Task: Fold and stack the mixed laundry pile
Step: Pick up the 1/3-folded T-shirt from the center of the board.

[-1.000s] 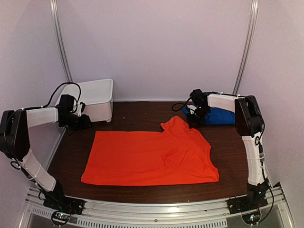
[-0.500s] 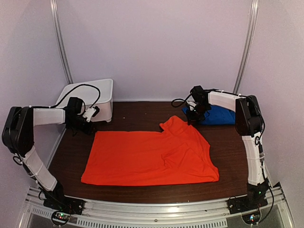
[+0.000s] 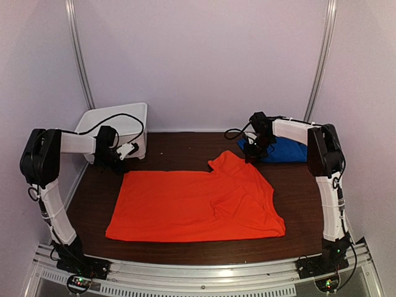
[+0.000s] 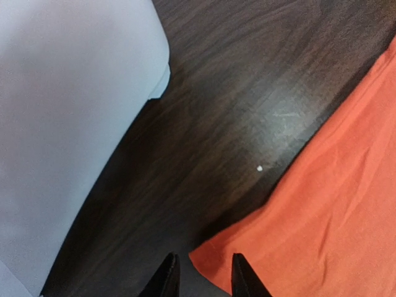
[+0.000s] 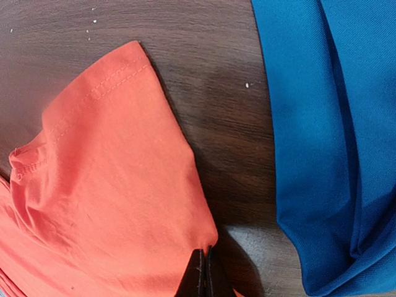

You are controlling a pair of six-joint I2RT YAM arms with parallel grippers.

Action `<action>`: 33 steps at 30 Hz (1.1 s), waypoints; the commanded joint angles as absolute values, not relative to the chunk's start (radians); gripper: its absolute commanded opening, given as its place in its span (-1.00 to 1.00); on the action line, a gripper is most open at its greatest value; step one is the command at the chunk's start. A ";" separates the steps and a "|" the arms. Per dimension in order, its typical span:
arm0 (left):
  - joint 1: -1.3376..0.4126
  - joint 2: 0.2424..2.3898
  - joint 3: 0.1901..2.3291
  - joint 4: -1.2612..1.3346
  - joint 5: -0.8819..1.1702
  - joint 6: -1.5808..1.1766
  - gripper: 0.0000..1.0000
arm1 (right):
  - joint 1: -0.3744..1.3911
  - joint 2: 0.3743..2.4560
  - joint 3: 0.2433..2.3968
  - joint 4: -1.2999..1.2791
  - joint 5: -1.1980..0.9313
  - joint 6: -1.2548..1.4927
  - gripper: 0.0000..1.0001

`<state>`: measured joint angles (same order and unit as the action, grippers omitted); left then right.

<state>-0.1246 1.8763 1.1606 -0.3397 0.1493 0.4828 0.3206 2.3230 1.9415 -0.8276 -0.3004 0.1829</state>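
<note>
The bright orange-red short-sleeved cloth T-shirt is lying spread flat on the dark wooden bench. The left claw is standing narrowly spread, its tips straddling the shirt's far-left corner. The right claw is pressing together at the sleeve's edge, near the crumpled royal-blue cloth garment. Whether it is pinching cloth cannot be told.

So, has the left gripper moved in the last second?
Yes. The left gripper has swung right along the white bin's front, toward the orange shirt's far-left corner.
</note>
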 commanded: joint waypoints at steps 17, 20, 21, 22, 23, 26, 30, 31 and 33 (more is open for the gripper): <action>-0.134 2.037 1.275 -0.431 0.126 0.602 -0.71 | 0.302 2.283 1.922 -0.825 -0.314 0.181 -1.00; -0.135 2.035 1.290 -0.450 0.153 0.605 -0.90 | 0.300 2.283 1.933 -0.828 -0.317 0.183 -1.00; -0.135 2.029 1.295 -0.456 0.166 0.602 -0.96 | 0.299 2.283 1.941 -0.829 -0.319 0.185 -1.00; -0.136 2.019 1.299 -0.457 0.176 0.598 -1.00 | 0.299 2.283 1.950 -0.832 -0.320 0.185 -1.00; -0.136 2.008 1.303 -0.457 0.182 0.590 -1.00 | 0.299 2.283 1.959 -0.836 -0.321 0.187 -1.00; -0.137 1.973 1.322 -0.463 0.178 0.564 -1.00 | 0.298 2.275 1.979 -0.843 -0.321 0.190 -1.00; -0.137 1.906 1.320 -0.445 0.187 0.529 -1.00 | 0.295 2.240 1.976 -0.841 -0.328 0.193 -1.00; -0.137 1.890 1.317 -0.437 0.194 0.519 -1.00 | 0.295 2.231 1.972 -0.839 -0.327 0.193 -1.00; -0.142 1.856 1.304 -0.418 0.199 0.507 -1.00 | 0.293 2.210 1.962 -0.834 -0.330 0.195 -1.00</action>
